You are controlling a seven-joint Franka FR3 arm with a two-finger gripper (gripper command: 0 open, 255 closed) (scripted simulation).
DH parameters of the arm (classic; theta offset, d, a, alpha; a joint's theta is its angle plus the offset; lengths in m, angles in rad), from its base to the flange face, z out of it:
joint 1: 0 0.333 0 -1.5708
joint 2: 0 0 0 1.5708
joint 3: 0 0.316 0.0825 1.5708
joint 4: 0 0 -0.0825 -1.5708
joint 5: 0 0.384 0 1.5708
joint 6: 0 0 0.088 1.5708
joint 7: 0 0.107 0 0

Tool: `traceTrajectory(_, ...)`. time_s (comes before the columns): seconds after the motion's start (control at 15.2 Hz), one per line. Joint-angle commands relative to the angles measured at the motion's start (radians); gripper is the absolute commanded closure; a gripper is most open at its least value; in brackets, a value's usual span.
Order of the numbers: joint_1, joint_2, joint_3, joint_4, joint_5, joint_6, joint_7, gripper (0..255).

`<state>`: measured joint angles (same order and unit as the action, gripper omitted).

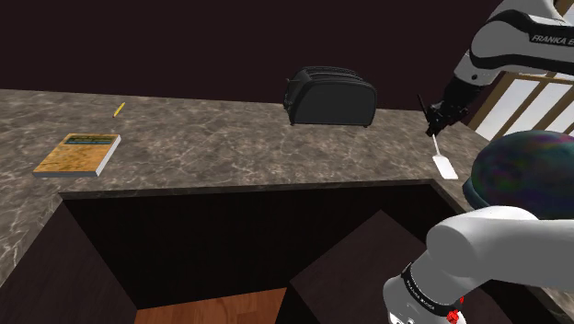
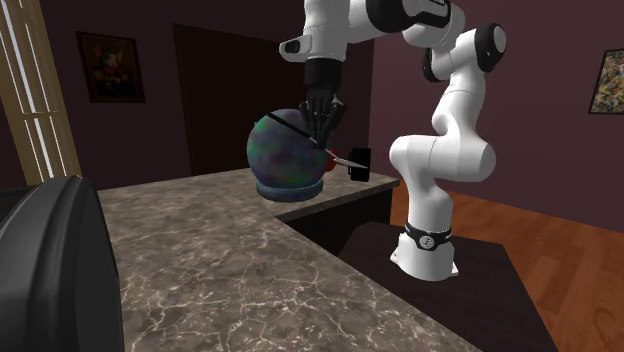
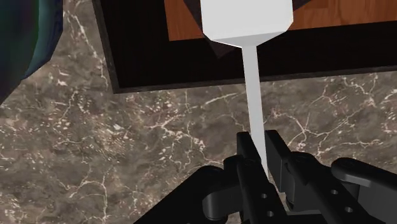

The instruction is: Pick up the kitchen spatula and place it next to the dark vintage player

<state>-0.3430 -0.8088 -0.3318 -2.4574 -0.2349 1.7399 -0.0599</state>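
Marbled tabletop point(image 1: 230, 147) lies open beside the dark player point(image 1: 331, 97), so the tool point(image 3: 259, 145), pinching the white spatula point(image 3: 252, 76) by its handle, should carry it there level and lower gently.

We see a long tabletop point(image 1: 230, 152) that bends around a deep gap point(image 1: 230, 239). The floor point(image 1: 221, 308) lies down in the gap. In the shoulder view, the book point(image 1: 78, 154) lies on the tabletop at the left. The pencil point(image 1: 119, 109) lies behind it, a little to the right. The player point(image 1: 331, 97) stands at the back, near the middle. The ball point(image 1: 520, 175) sits on the tabletop at the right. Between the player and the ball, the claw point(image 1: 431, 121) holds the spatula point(image 1: 444, 167) up above the tabletop.
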Motion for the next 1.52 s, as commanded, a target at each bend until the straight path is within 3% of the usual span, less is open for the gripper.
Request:
traceTrajectory(0.0, -0.028, -0.059, -0.024, -0.026, -0.027, -0.029, -0.036, 255)
traceTrajectory(0.73, -0.192, -0.329, -0.159, -0.08, -0.189, -0.216, -0.256, 255)
traceTrajectory(1.45, -0.316, -0.462, -0.337, 0.011, -0.386, -0.369, -0.523, 255)
